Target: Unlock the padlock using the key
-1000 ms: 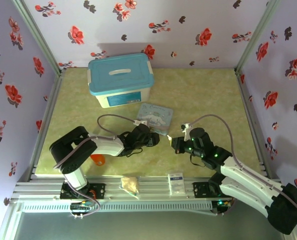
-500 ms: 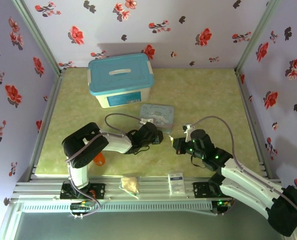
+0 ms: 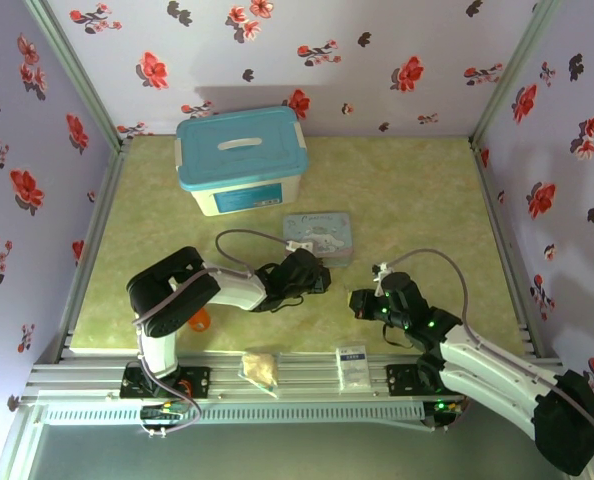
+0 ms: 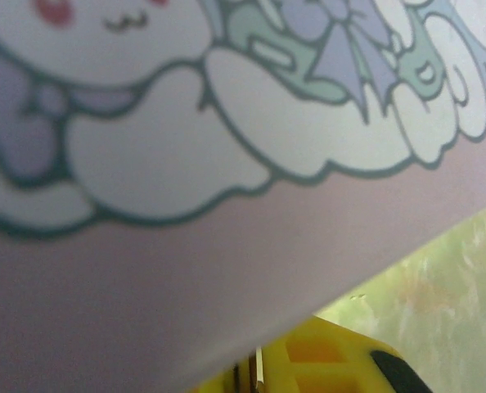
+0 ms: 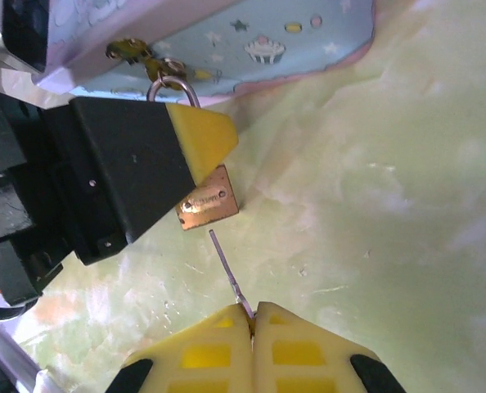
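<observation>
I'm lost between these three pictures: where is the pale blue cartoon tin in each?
Top external: the cartoon tin lies near the middle of the green tabletop.
Left wrist: the cartoon tin, very close, covers the top and left.
Right wrist: the cartoon tin runs along the top edge.
Shared landmark: the green tabletop under it.

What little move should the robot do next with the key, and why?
Probably ease the right hand forward a little, steering the key tip to the near edge of the padlock. The key is pinched in the shut hand and points at the brass body, but there is a small gap between them. The left hand has a finger over the padlock's top, apparently steadying it.
</observation>
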Available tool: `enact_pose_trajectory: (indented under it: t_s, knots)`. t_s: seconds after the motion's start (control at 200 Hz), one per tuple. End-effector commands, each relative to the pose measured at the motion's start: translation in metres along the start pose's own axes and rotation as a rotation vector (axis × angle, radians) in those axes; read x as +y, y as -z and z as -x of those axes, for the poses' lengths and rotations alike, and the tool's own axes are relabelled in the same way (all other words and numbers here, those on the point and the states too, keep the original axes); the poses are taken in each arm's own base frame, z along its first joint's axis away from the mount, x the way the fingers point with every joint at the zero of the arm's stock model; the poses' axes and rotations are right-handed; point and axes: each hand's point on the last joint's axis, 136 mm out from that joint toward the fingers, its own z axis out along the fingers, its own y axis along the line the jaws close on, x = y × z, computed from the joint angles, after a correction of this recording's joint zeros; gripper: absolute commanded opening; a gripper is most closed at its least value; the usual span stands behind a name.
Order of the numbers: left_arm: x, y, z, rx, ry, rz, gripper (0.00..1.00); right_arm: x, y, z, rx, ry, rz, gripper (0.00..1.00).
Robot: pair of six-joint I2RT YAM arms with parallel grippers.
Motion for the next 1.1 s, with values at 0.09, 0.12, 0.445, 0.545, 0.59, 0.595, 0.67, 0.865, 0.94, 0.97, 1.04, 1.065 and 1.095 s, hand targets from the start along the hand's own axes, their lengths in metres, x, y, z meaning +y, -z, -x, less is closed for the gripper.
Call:
enact_pose_trajectory:
  t_s: [0.09, 0.12, 0.445, 0.545, 0.59, 0.595, 0.67, 0.865, 0.94, 0.97, 1.04, 1.065, 1.095]
  knots:
    - [-0.014, 0.016, 0.008, -0.074, 0.086, -0.101, 0.10, 0.006, -0.004, -0.012, 0.029, -0.112, 0.093, 0.00]
    - [-0.015, 0.018, 0.010, -0.086, 0.097, -0.114, 0.10, 0.007, -0.005, -0.013, 0.034, -0.122, 0.104, 0.00]
    - [-0.027, 0.030, 0.031, -0.187, 0.275, -0.274, 0.05, 0.050, -0.015, -0.012, 0.139, -0.142, 0.301, 0.00]
    - [-0.034, 0.036, 0.039, -0.204, 0.302, -0.307, 0.03, 0.056, -0.017, -0.009, 0.142, -0.171, 0.346, 0.00]
    - [-0.036, 0.038, 0.040, -0.206, 0.304, -0.314, 0.02, 0.057, -0.017, -0.007, 0.137, -0.184, 0.363, 0.00]
    - [-0.037, 0.038, 0.040, -0.206, 0.304, -0.314, 0.02, 0.057, -0.017, -0.006, 0.136, -0.185, 0.366, 0.00]
    - [-0.039, 0.040, 0.043, -0.212, 0.315, -0.326, 0.02, 0.057, -0.015, 0.000, 0.124, -0.200, 0.383, 0.00]
    - [-0.039, 0.042, 0.049, -0.241, 0.373, -0.364, 0.01, 0.054, -0.006, 0.004, 0.106, -0.215, 0.383, 0.00]
    - [-0.040, 0.042, 0.053, -0.250, 0.395, -0.382, 0.00, 0.051, -0.004, 0.002, 0.107, -0.217, 0.374, 0.00]
    - [-0.040, 0.042, 0.054, -0.253, 0.400, -0.386, 0.00, 0.050, -0.004, 0.001, 0.111, -0.218, 0.371, 0.00]
    - [-0.042, 0.044, 0.057, -0.259, 0.404, -0.395, 0.00, 0.048, -0.004, 0.000, 0.116, -0.219, 0.364, 0.00]
    - [-0.043, 0.046, 0.058, -0.264, 0.403, -0.397, 0.00, 0.048, -0.005, 0.001, 0.116, -0.220, 0.363, 0.00]
    - [-0.044, 0.047, 0.059, -0.265, 0.400, -0.399, 0.00, 0.048, -0.006, 0.001, 0.118, -0.219, 0.363, 0.00]
